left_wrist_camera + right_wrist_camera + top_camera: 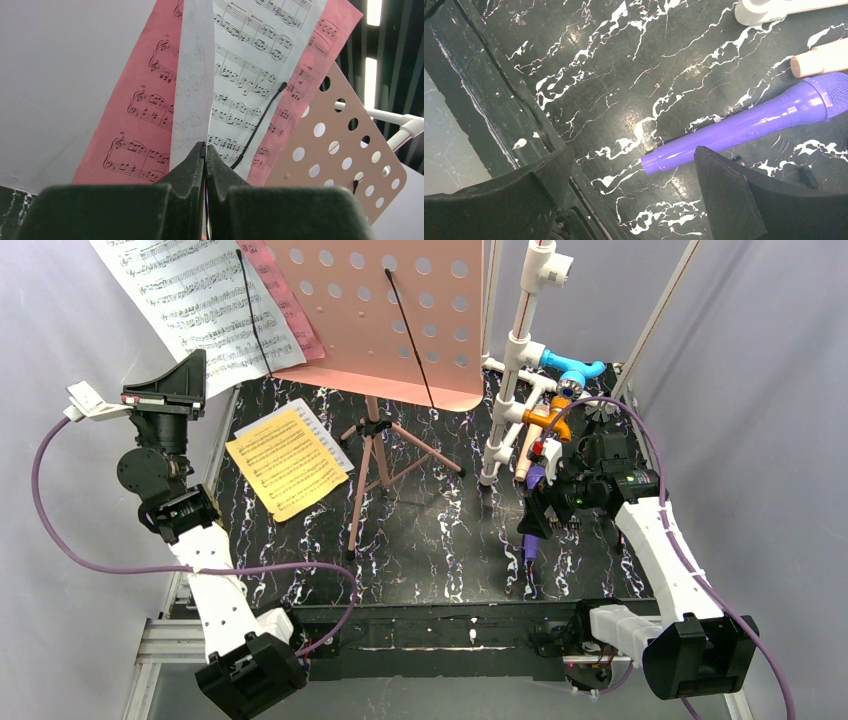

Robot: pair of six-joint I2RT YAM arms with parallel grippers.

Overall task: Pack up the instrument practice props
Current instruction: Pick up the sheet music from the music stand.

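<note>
One pink stand [350, 370], one purple microphone [744, 132], one beige microphone [819, 60].

The overhead camera sits above and behind my two arm bases, looking down and forward across the whole black white-veined bench [440, 540]. My left wrist camera looks up along my left tool [205, 147], very close to the white printed music page [250, 60] and the pink perforated sheet-music holder [340, 150]; the overhead view shares both. My right wrist camera faces down past my right tool [629, 155], close over the bench, onto the purple plastic microphone [744, 127], also visible from overhead.
</note>
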